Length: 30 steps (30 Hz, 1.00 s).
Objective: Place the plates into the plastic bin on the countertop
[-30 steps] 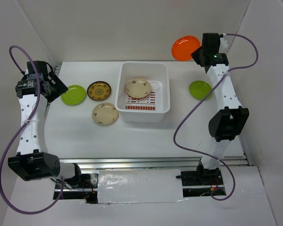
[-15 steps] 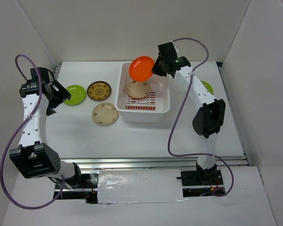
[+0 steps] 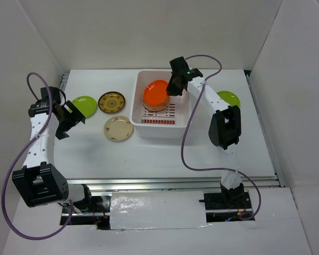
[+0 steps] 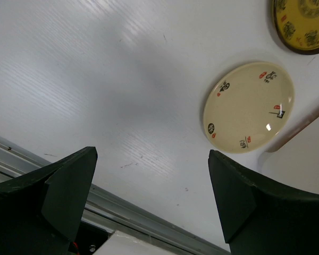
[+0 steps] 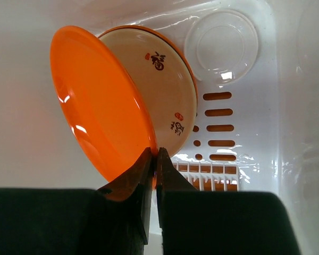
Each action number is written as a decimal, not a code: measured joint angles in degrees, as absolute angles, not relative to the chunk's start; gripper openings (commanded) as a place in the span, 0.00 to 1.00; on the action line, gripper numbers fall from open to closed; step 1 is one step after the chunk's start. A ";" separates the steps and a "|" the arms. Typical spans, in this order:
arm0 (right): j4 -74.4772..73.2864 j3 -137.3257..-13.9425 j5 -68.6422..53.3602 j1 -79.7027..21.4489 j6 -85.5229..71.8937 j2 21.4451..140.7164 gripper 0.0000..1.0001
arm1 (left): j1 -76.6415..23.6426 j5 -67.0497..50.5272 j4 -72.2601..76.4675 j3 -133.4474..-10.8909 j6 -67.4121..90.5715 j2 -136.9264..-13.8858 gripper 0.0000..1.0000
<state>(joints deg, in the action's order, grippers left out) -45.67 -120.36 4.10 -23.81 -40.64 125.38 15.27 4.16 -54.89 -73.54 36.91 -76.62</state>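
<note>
Your right gripper [image 5: 154,159] has its jaws pressed together on the near rim of the orange plate [image 5: 101,122]. It holds the plate tilted on edge inside the plastic bin [image 3: 183,119]. Your left gripper [image 4: 151,170] stands wide apart with nothing between its jaws, hovering over the countertop [image 3: 149,154].

The right wrist view shows what the top view mostly hides. A cream plate in the bin [image 5: 167,87] sits right behind the orange one and is overlapped by it; you cannot tell whether they touch. The bin's slot markings [image 5: 219,127] and a round moulded ring [image 5: 220,45] show to the right of the plates.

The left wrist view looks down on the cream plate on the countertop [image 4: 250,109]. The brown-and-gold plate [image 4: 303,24] is cut off at the top corner, and the metal rail [image 4: 21,154] crosses the lower left.

Only the top view shows both lime plates. The left lime plate [image 3: 85,105] lies just beside your left gripper. The right lime plate [image 3: 228,98] lies right of the bin, partly behind your right arm.

The orange plate hangs over the bin's far left part, near the left wall, and the base on the right side is bare. A wide strip of open countertop runs between the bin's front wall and the rail.
</note>
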 measured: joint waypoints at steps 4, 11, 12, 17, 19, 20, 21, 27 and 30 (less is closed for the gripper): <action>-45.65 -120.38 3.31 -24.12 -40.75 126.26 0.28 | 14.37 2.74 -52.95 -69.58 36.01 -76.64 0.99; -45.65 -121.95 2.00 -24.62 -40.40 126.58 0.68 | 13.02 -3.11 -45.58 -61.76 35.73 -76.97 0.99; -45.65 -122.50 1.78 -24.64 -40.16 126.58 0.76 | 12.80 -4.27 -44.38 -60.58 35.70 -77.19 0.99; -45.78 -124.49 1.54 -25.04 -39.07 125.75 1.00 | 11.64 -9.04 -37.23 -56.05 36.12 -80.03 0.99; -46.19 -125.56 1.52 -25.28 -39.03 125.08 1.00 | 11.29 -10.81 -34.59 -54.61 36.40 -81.38 0.99; -46.33 -126.15 1.54 -25.41 -38.89 124.68 1.00 | 11.11 -11.66 -33.23 -53.95 36.56 -82.06 0.99; -46.33 -126.56 1.65 -25.54 -38.79 123.90 1.00 | 11.03 -12.43 -32.12 -53.52 36.73 -82.59 0.99; -43.83 -121.54 1.06 -26.44 -37.76 111.39 1.00 | 10.39 -15.57 -23.83 -53.04 39.27 -88.01 0.95; -41.30 -116.84 -0.08 -26.48 -37.65 100.82 1.00 | 9.74 -15.29 -21.08 -53.21 40.01 -91.72 0.84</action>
